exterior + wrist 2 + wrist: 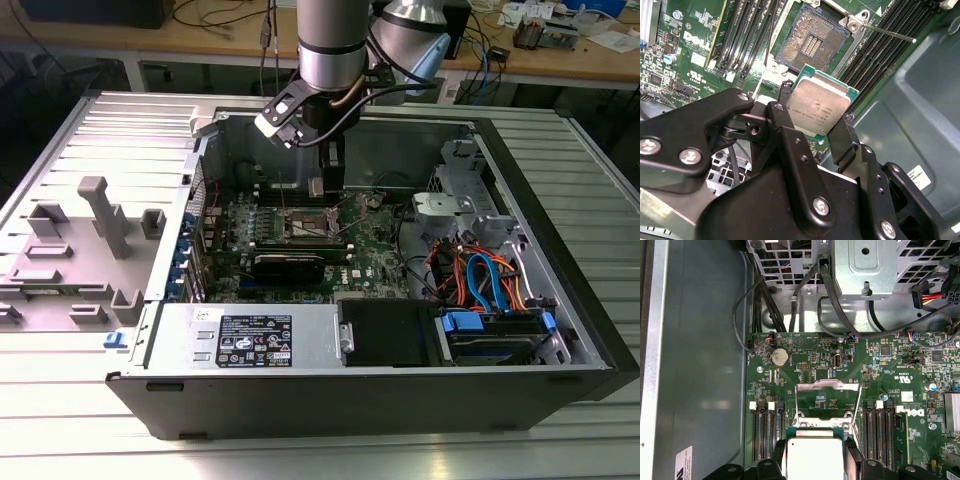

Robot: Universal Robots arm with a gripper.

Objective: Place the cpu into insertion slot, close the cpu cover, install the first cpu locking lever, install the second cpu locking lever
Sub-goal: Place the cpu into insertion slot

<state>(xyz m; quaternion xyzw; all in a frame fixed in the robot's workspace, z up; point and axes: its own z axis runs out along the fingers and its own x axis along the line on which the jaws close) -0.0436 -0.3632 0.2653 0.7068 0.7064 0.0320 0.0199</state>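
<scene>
Exterior view: end effector [322, 186] hangs above insertion slot [308, 226]. Second wrist view: fingers clamp cpu [819, 106] by its edges, near the bare insertion slot, not touching. First wrist view: cpu cover [827, 385] stands open beyond the insertion slot. Risk: a tilted or misaligned cpu could bend contacts.

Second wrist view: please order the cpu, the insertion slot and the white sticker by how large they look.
1. cpu and insertion slot: look alike; the cpu is nearer the camera, so no ranking between them.
2. white sticker: smallest, partly hidden.
</scene>
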